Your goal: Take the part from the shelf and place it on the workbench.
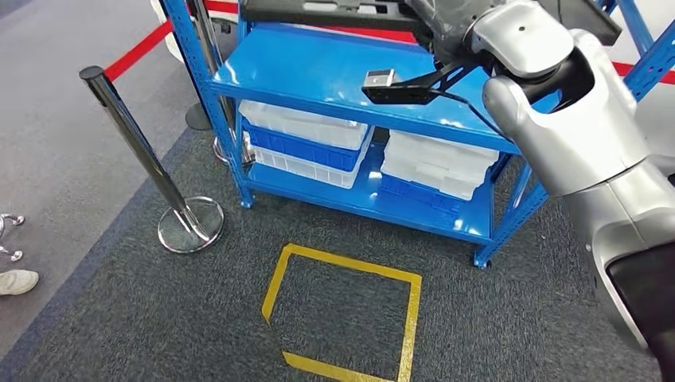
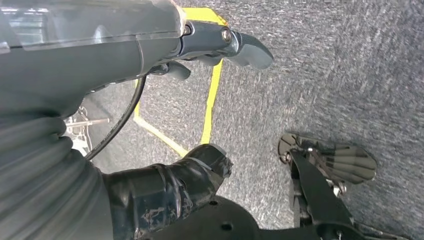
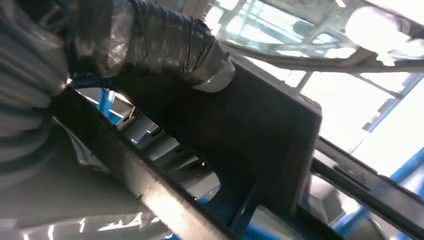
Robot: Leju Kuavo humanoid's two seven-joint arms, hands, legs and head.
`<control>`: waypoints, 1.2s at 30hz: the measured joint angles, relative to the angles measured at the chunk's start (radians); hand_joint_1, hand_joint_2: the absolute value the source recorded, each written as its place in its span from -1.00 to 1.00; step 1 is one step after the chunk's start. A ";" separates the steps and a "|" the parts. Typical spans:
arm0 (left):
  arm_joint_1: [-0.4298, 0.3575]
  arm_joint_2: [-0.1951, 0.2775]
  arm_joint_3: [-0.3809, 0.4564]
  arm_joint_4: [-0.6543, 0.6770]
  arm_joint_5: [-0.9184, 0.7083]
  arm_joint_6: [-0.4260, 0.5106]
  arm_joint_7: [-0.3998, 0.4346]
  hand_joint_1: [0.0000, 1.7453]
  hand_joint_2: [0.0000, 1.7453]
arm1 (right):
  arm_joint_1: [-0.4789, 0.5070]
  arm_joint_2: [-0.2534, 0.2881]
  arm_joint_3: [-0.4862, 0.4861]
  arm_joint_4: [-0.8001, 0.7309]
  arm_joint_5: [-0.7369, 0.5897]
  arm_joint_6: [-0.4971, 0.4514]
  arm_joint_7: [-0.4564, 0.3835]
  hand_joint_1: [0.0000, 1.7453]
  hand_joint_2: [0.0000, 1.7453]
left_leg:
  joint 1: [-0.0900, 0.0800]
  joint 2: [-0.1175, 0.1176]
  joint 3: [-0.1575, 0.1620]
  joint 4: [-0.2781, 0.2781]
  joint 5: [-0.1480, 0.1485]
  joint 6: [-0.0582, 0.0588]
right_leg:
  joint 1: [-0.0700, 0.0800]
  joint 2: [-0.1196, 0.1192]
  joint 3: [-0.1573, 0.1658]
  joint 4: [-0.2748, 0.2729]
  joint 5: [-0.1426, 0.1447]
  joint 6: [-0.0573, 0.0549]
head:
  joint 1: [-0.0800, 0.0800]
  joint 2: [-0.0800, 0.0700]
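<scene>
The part (image 1: 318,11) is a flat black frame held up in my right hand, clear of the blue shelf (image 1: 318,76), at the upper edge of the head view. My right arm reaches up to it and my right hand (image 1: 442,24) is on its middle. In the right wrist view the taped thumb (image 3: 170,45) presses on the part's dark plate (image 3: 250,145), with the fingers showing through its opening. My left hand (image 2: 115,60) hangs over the grey carpet, fingers (image 2: 245,47) and thumb (image 2: 170,190) apart, holding nothing.
White and blue bins (image 1: 306,139) are stacked on the shelf's lower level. A chrome post (image 1: 135,143) with a red belt (image 1: 135,52) stands left of the shelf. A yellow taped square (image 1: 342,314) marks the carpet before it. A person's shoe (image 1: 16,281) is at the far left.
</scene>
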State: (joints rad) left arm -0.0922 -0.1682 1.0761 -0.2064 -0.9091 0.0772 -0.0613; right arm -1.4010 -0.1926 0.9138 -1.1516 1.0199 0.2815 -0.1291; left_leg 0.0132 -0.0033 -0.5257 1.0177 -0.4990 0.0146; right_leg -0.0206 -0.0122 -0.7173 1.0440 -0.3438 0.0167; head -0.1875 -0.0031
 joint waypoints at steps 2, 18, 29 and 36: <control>-0.001 0.000 0.000 0.000 0.000 0.000 0.000 -1.00 1.00 | -0.002 -0.001 0.000 0.003 0.000 0.000 0.000 1.00 1.00 | 0.002 0.006 -0.025 -0.004 0.029 0.017 | -0.002 0.004 -0.025 0.074 -0.089 0.003 | 0.000 0.000; 0.002 -0.002 0.008 0.000 -0.002 0.010 0.008 -1.00 1.00 | -0.001 0.022 0.008 0.019 -0.001 -0.002 0.016 1.00 1.00 | -0.004 0.002 -0.214 0.115 0.026 -0.024 | 0.007 -0.003 0.121 -0.028 -0.088 -0.047 | 0.000 0.000; 0.001 -0.002 0.015 -0.001 -0.003 0.009 0.006 -1.00 1.00 | 0.011 0.027 0.018 0.031 0.003 -0.006 0.018 1.00 1.00 | -0.004 -0.004 0.013 0.001 -0.018 -0.012 | 0.010 -0.003 -0.008 -0.019 0.039 -0.012 | 0.000 0.000; -0.001 -0.002 0.019 -0.001 -0.010 0.005 -0.006 -1.00 1.00 | 0.013 0.025 0.018 0.039 0.005 -0.014 0.022 1.00 1.00 | -0.002 0.010 -0.078 -0.002 0.068 0.022 | 0.006 0.008 -0.080 0.272 -0.172 0.012 | 0.001 0.000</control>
State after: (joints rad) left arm -0.0927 -0.1699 1.0949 -0.2071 -0.9189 0.0826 -0.0673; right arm -1.3879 -0.1673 0.9319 -1.1130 1.0246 0.2674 -0.1071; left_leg 0.0117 0.0067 -0.6032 1.0161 -0.4311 0.0363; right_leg -0.0148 -0.0045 -0.7977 1.3159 -0.5161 0.0283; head -0.1861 -0.0031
